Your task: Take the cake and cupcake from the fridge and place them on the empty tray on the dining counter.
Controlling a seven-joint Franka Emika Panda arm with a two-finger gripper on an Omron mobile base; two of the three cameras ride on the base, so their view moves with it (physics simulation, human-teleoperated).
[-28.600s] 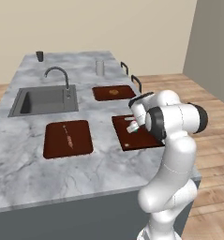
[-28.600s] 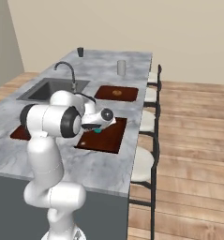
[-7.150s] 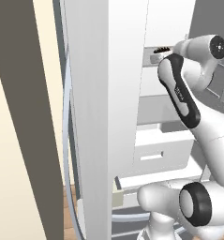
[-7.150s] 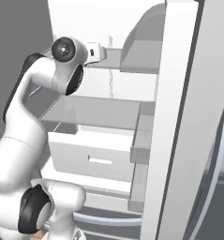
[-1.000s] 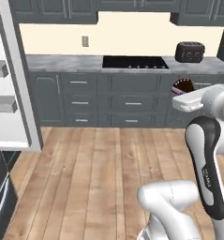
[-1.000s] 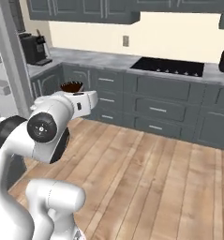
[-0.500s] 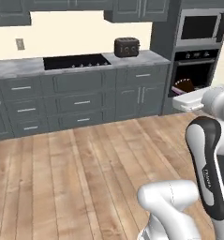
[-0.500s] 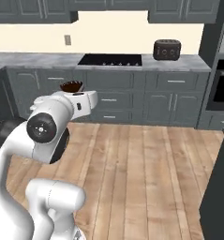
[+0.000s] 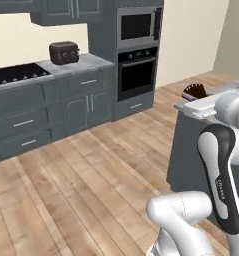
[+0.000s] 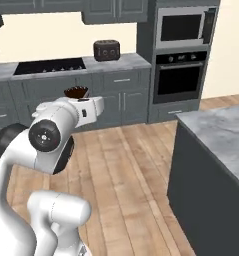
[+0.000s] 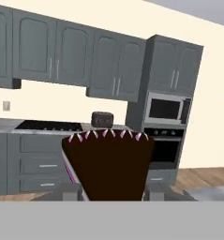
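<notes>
The hand (image 11: 112, 190) pinches the cake (image 11: 109, 164) between its fingers: in the hand view a dark brown wedge with a row of small pink-and-white peaks along its top edge fills the lower middle of the frame, a grey finger stub at each lower side of it. In the left base view the cake (image 9: 194, 92) shows as a dark scalloped piece with a pink edge at the right of the frame, just above the white wrist. In the right base view the cake (image 10: 76, 92) sits left of centre, atop the white arm.

The kitchen island (image 10: 222, 129) with its grey-white marbled top and dark side stands at the right of the right base view. A toaster (image 10: 106, 50) sits on the grey kitchen worktop (image 10: 125, 60) at the upper middle, beside the wall oven (image 10: 180, 72) and microwave (image 10: 183, 28). No writing is legible anywhere.
</notes>
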